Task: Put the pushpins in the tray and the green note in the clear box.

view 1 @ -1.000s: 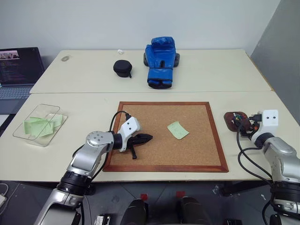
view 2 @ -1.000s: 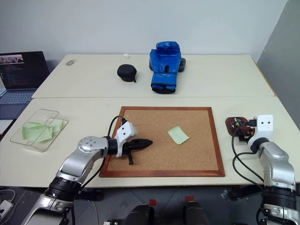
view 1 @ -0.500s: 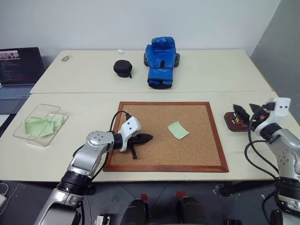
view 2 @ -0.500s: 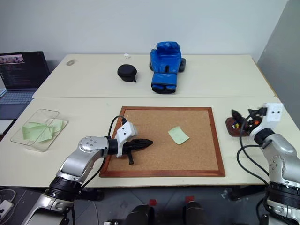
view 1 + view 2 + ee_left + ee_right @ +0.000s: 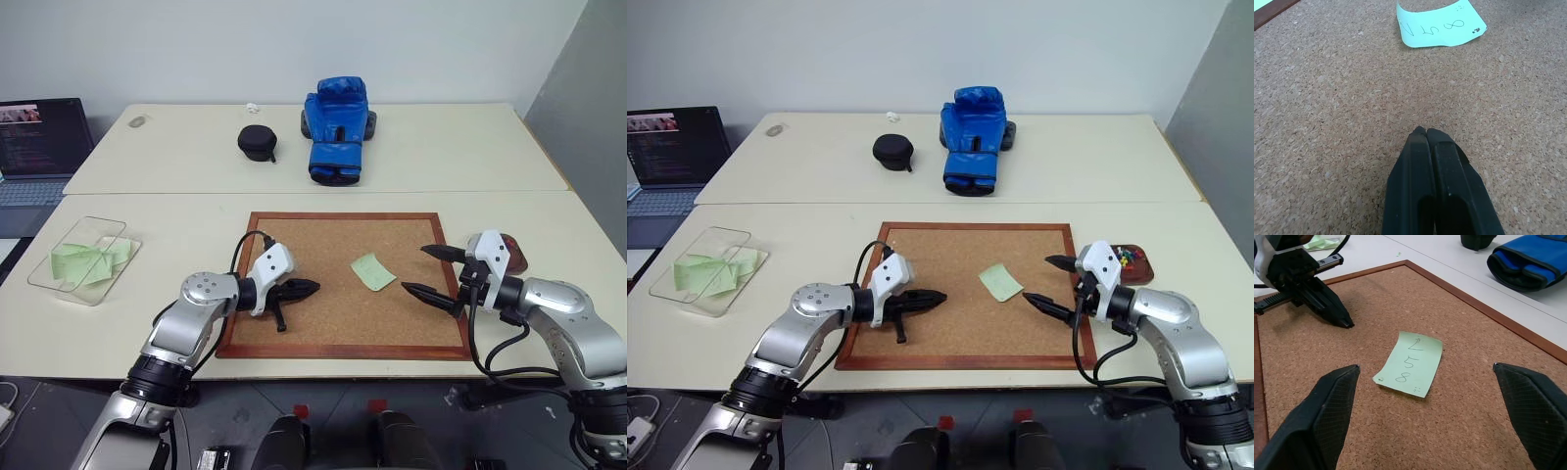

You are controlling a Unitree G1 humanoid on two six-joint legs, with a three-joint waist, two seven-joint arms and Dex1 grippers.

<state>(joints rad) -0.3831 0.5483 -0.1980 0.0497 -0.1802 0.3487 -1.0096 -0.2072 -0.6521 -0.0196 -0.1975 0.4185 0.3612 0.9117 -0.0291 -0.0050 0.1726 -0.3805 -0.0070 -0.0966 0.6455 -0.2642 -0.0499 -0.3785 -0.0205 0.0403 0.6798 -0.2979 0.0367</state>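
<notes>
The green note (image 5: 372,271), with handwritten digits on it, lies flat near the middle of the cork board (image 5: 294,235). My right gripper (image 5: 412,269) hovers open over the board's right side, just right of the note and pointing at it, fingers spread wide and empty. My left gripper (image 5: 312,288) is shut and empty, low over the board's left part, its tip aimed at the note (image 5: 1439,24). The tray (image 5: 1136,264) sits off the board's right edge behind my right wrist, with coloured pushpins (image 5: 1129,257) in it. The clear box (image 5: 83,259) stands at the far left and holds green paper slips.
A blue boxing glove (image 5: 335,127) and a black round case (image 5: 256,143) sit on the far table. A laptop (image 5: 39,147) stands at the far left. The cork board has a raised wooden frame (image 5: 343,351).
My right gripper swung left from over the tray to the cork board's right side and turned toward the note. The left arm stayed still.
</notes>
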